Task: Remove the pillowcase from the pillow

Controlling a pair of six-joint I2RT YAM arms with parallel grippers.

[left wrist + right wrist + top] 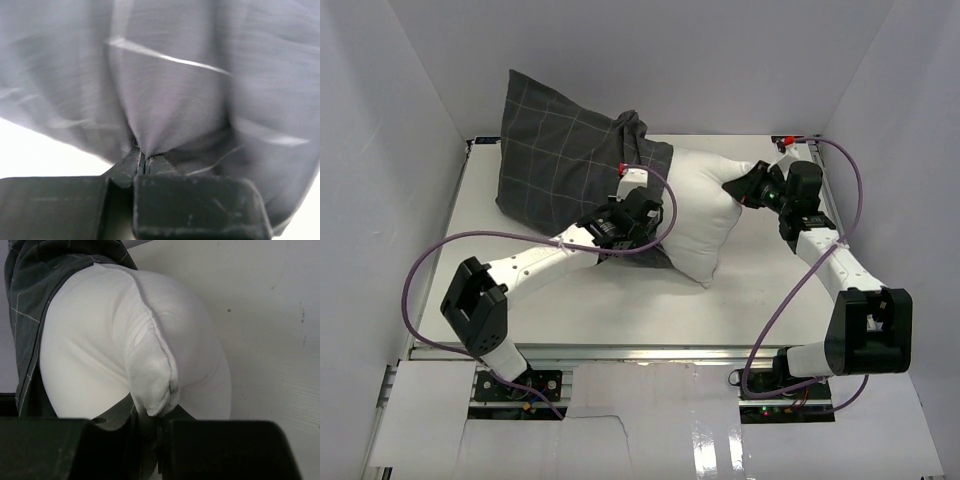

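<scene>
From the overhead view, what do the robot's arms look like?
The left arm and right arm are white tubes joined by chunky black blocks, ending in black jaws. A thin purple cable loops along each, with a small red connector near the wrist.

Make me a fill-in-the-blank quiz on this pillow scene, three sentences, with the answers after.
1. The left tool is shut on a fold of the pillowcase, while the right tool pinches the pillow at its ____.
2. The uncovered part of the pillow is ____ in colour.
3. In the top view, the pillowcase covers the pillow's ____ end.
Missing words: corner; white; left.
</scene>
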